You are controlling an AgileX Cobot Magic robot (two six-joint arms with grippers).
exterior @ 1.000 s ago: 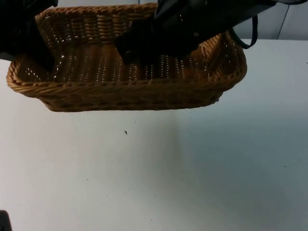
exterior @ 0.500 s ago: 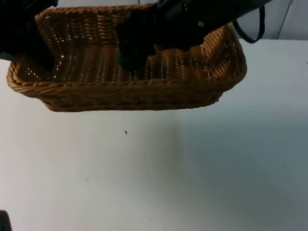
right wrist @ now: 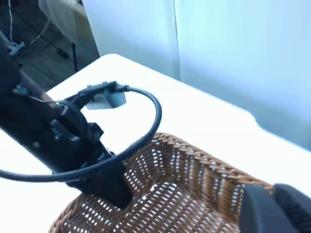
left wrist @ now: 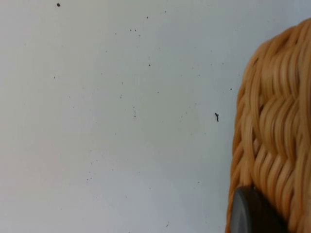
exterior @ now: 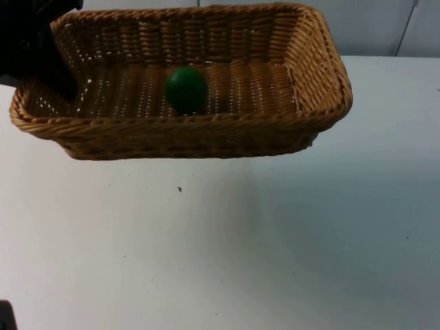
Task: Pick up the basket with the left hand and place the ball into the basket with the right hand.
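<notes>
Basket (exterior: 206, 130) and ball (exterior: 186, 89) are being shown together in the top view: the woven basket is being held clear of the white table (exterior: 275, 240), its shadow being cast on the surface beneath it. The green ball is being carried on the basket floor, close to the near wall and a little toward the left half. The basket's left end is being gripped by the left gripper (exterior: 58, 75), whose fingers are being kept clamped on the rim.

In the left wrist view, a black fingertip (left wrist: 252, 213) is being pressed against the outside of the basket weave (left wrist: 274, 131), with the speckled table (left wrist: 121, 121) lying beyond it.

In the right wrist view, the basket (right wrist: 184, 194) and the left arm (right wrist: 58, 141) holding it are being seen from above. The right gripper (right wrist: 274, 208) is being held above the basket; its fingers are nearly together.
</notes>
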